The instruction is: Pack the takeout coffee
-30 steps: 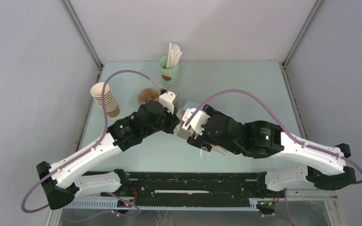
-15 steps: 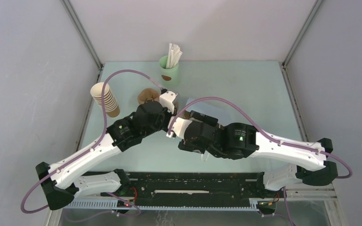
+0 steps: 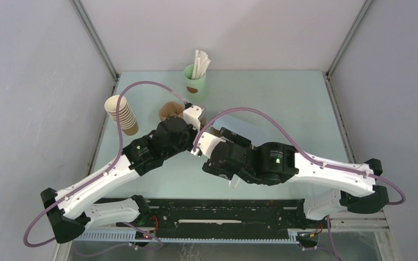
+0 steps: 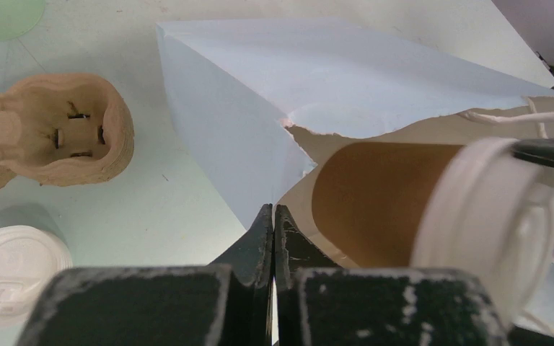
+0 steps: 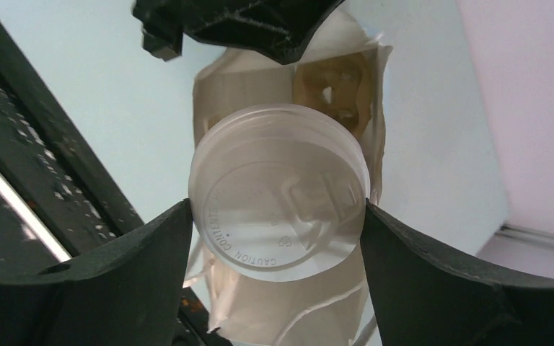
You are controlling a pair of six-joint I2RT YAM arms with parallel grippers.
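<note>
Lena: Right arm has swung left since a second ago. Its elbow now sits nearer the middle of the table, and its wrist is close against the left one.

Oskar: What lies on the table, from the left?

Lena: At the far left is the stack of nested brown cups (image 3: pixel 121 114), leaning. Next to the right is a moulded pulp carrier (image 4: pixel 50 133), with a loose white lid (image 4: pixel 11 263) near it. Farther back stands the mint-green cup (image 3: pixel 195 79) with its white sticks.

Oskar: And the left gripper?

Lena: The left gripper (image 4: pixel 273 223) has its fingers pressed together, pinching the torn edge of the pale blue bag (image 4: pixel 317 79) at its mouth. The mouth faces the right arm.

Oskar: Where is the coffee?

Lena: The takeout coffee (image 4: pixel 397 202) is tipped on its side between the two wrists. Its brown body is partway inside the bag's mouth, and its white lid is outside. The right gripper (image 5: pixel 278 216) has its fingers spread wide, clamped on the lid's rim from both sides.
</note>
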